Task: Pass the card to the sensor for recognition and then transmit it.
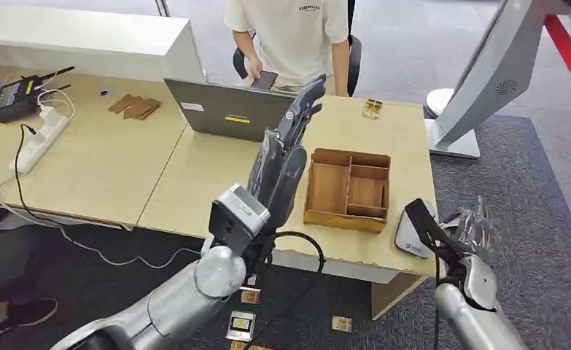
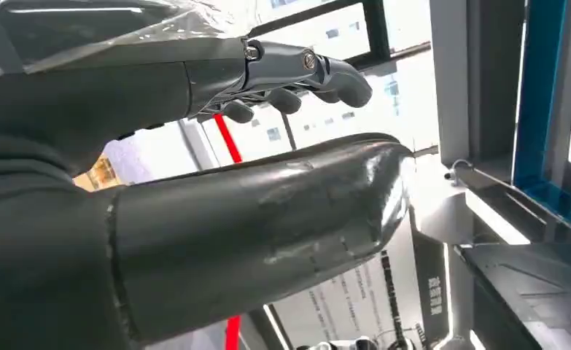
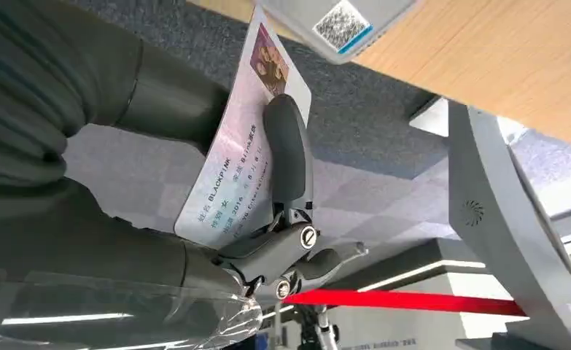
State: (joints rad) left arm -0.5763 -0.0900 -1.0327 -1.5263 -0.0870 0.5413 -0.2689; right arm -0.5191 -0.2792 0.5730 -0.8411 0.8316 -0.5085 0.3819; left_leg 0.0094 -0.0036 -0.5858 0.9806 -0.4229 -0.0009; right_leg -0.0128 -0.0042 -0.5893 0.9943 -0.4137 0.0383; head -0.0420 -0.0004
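My right hand (image 1: 468, 230) pinches the card (image 1: 422, 219) between thumb and a finger, just off the table's front right corner. The right wrist view shows the card (image 3: 242, 168) as white with a small photo and printed text, a dark finger (image 3: 289, 157) pressed across its face. The sensor (image 1: 408, 240), a flat white-grey pad with a QR label (image 3: 340, 25), lies on the table corner right beside the card's upper edge. My left hand (image 1: 286, 157) is raised over the table with its fingers stretched out and nothing in it, pointing toward the laptop; the left wrist view shows its thumb (image 2: 267, 211).
A wooden compartment tray (image 1: 348, 189) sits left of the sensor. An open laptop (image 1: 227, 109) stands at the back, a person (image 1: 289, 36) seated behind it. A white monitor stand (image 1: 479, 80) rises at right. Several cards lie on the floor (image 1: 242, 324).
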